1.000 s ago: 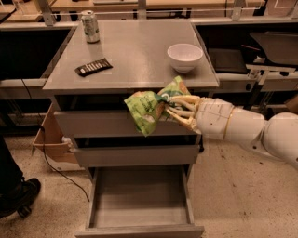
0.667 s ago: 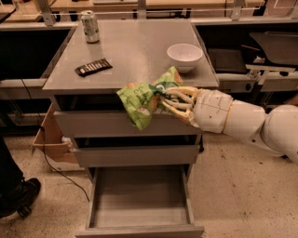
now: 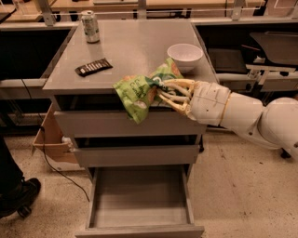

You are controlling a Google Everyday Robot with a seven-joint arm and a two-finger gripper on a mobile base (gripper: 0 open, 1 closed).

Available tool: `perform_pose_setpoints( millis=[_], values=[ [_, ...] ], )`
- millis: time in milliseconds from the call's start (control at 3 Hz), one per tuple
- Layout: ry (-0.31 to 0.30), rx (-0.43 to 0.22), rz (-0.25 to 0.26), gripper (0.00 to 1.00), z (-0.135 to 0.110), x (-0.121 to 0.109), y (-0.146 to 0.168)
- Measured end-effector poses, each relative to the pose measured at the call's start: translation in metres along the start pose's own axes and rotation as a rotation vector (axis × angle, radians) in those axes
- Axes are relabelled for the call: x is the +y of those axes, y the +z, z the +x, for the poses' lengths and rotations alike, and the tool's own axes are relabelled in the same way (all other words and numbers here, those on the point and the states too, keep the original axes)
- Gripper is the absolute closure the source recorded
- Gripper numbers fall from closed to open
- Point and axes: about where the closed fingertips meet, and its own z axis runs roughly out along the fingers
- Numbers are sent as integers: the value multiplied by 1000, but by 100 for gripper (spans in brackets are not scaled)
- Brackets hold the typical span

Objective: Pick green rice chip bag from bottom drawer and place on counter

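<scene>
Workshop bay, speckled floor; a pale workbench (image 3: 93, 4) is running along the back, and a grey three-drawer cabinet is standing in front of it. The counter (image 3: 135, 51) is carrying a drink can (image 3: 90, 27) at the far left, a dark bar wrapper (image 3: 93, 67) nearer the front left, and a white bowl (image 3: 185, 56) at the right. The bottom drawer (image 3: 139, 200) is standing pulled out, its tray showing nothing inside. The gripper (image 3: 160, 93) is reaching in from the right at the counter's front edge, its fingers pinching closed on the green rice chip bag (image 3: 138, 95). The bag is hanging crumpled across that edge, its upper part over the counter near the bowl, its lower corner drooping before the top drawer's front; whether it is touching the surface cannot be told. Progress, as judged: extraction from the drawer is done and the lift is done; placing the bag fully on the counter and releasing it are remaining. A cardboard box (image 3: 49, 139) is sitting on the floor at the left.
</scene>
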Motion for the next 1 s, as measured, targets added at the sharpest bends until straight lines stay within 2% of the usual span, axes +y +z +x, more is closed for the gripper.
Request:
perform_pose_setpoints(
  millis=[667,1000],
  values=[
    [-122,24,39,100,17,-48,73],
    [-165,77,52,100,41,-61,123]
  ],
)
